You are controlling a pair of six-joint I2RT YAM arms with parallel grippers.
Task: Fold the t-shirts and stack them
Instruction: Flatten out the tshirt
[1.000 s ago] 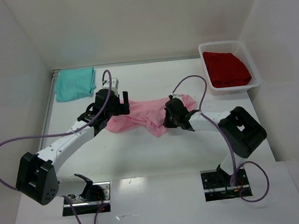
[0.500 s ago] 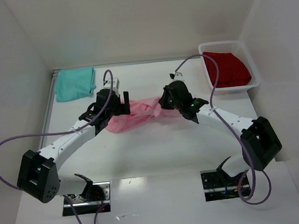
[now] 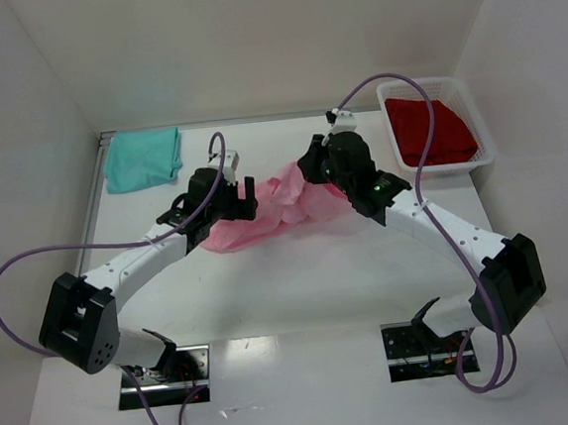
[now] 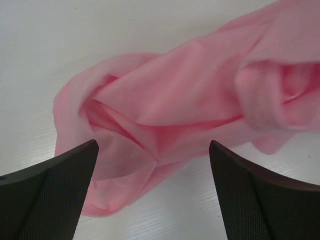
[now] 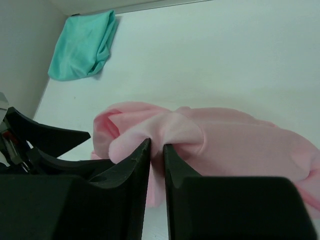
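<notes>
The pink t-shirt (image 3: 269, 214) lies crumpled mid-table, its right part bunched and raised (image 5: 235, 140). My right gripper (image 3: 312, 170) is shut on a fold of it; in the right wrist view the cloth is pinched between the nearly closed jaws (image 5: 156, 142). At the shirt's left end my left gripper (image 3: 246, 198) stands wide open, low over the cloth (image 4: 190, 95), with nothing gripped (image 4: 153, 145). A teal t-shirt (image 3: 142, 157) lies folded at the back left (image 5: 82, 47). A red t-shirt (image 3: 431, 130) sits in the basket.
A white mesh basket (image 3: 414, 83) stands at the back right corner. White walls close in the table at the left, back and right. Purple cables loop off both arms.
My right gripper has carried its pinch of pink cloth toward the back of the table, lifting and bunching the shirt's right side. The left gripper shifted slightly right and stayed open.
</notes>
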